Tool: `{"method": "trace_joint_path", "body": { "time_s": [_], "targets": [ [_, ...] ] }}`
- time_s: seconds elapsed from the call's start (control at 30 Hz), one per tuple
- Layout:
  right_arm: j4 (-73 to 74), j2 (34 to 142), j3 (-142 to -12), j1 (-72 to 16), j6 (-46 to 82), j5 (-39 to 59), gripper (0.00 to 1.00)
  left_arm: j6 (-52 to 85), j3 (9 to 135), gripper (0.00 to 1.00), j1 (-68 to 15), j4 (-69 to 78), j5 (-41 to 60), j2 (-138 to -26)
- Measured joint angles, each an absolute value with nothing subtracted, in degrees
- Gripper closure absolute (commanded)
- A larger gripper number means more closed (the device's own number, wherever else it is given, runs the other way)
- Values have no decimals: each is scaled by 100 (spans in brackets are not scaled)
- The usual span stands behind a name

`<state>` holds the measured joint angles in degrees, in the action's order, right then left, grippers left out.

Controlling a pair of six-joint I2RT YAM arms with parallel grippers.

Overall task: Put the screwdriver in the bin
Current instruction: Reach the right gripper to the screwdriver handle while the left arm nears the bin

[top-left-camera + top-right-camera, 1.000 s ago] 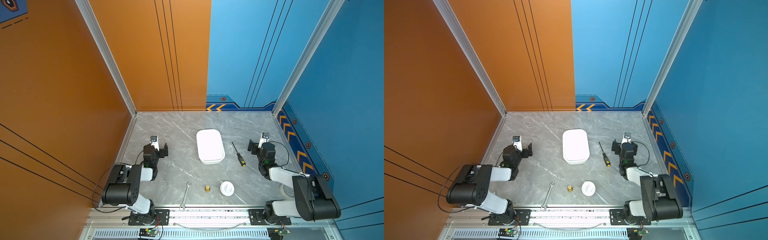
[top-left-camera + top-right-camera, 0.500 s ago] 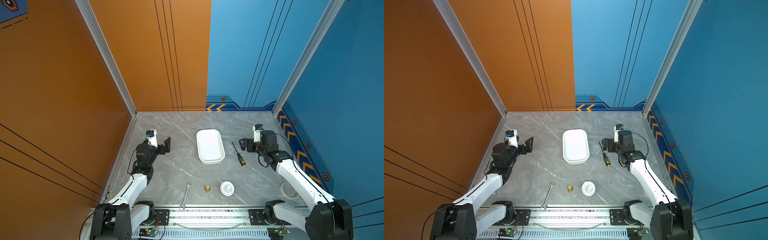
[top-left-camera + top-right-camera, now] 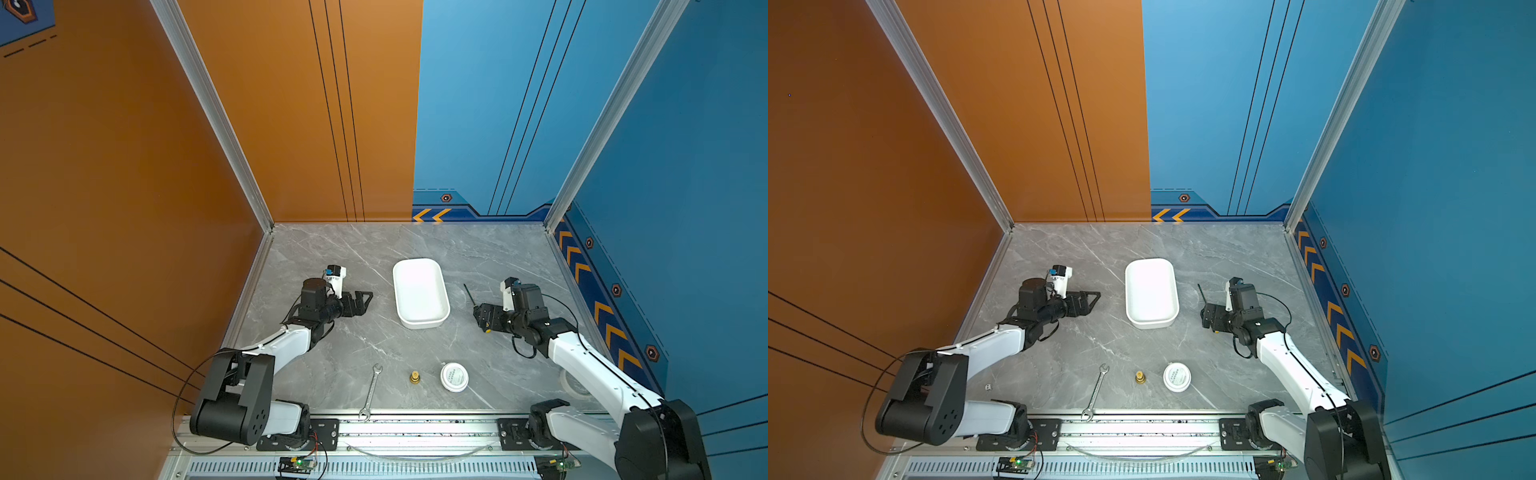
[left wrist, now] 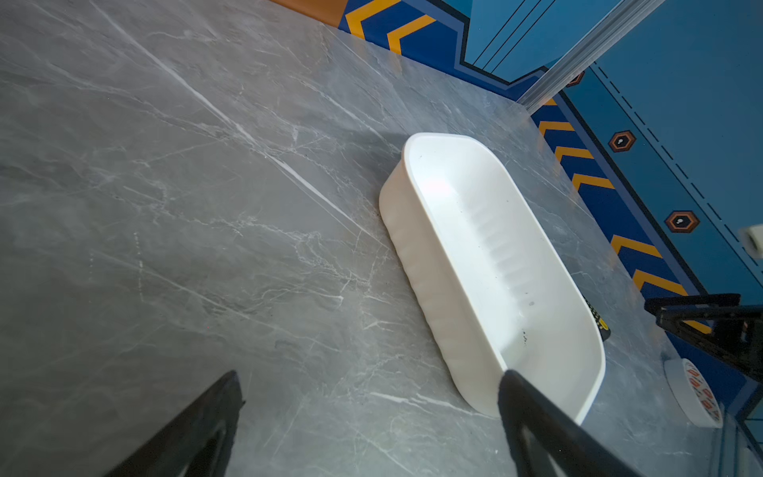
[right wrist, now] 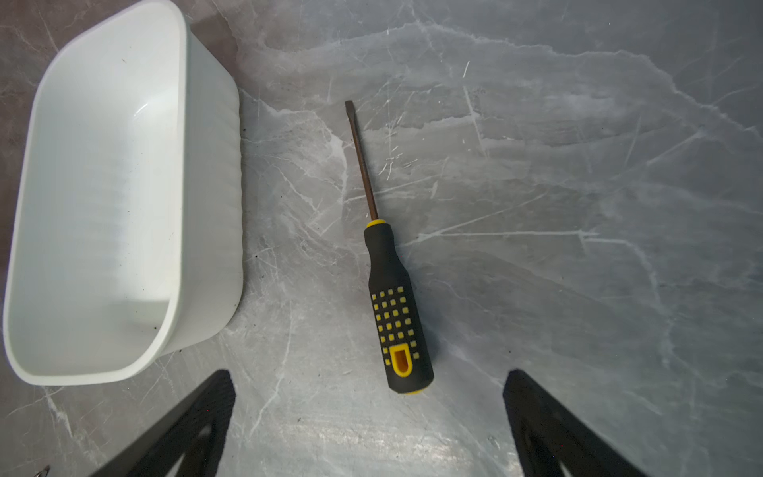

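Both arms have moved inward toward the bin since the earlier frame. Right gripper (image 3: pixel 483 318) now sits over the screwdriver (image 5: pixel 390 305) handle, jaws spread wide, gripping nothing. Left gripper (image 3: pixel 362 299) is likewise spread and empty. The screwdriver lies flat on the table (image 3: pixel 332 257) just beside the bin (image 3: pixel 420 324), parallel to its long side, tip pointing away from the arm bases.

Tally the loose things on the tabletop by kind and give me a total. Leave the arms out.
Hand tools: 2, the screwdriver and the wrench
Containers: 2, the bin and the round white tin
Brass fitting: 1
Tape roll: 1
Small white piece, too small to identify: 1
Total: 7
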<state>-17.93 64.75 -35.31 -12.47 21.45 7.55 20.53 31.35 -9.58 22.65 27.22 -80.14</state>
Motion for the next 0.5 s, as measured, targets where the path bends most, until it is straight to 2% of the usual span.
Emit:
{"method": "trace_joint_path", "body": {
  "time_s": [0.23,0.5],
  "targets": [
    [-1800,7347,-3728,-1404,2366,720,0,2324,3454,2,-1402,2261,2989,-8521],
    [-1806,7966,-4169,-1616,2504,460,4,2412,3675,2,-1651,2244,3098,-8827]
  ]
}}
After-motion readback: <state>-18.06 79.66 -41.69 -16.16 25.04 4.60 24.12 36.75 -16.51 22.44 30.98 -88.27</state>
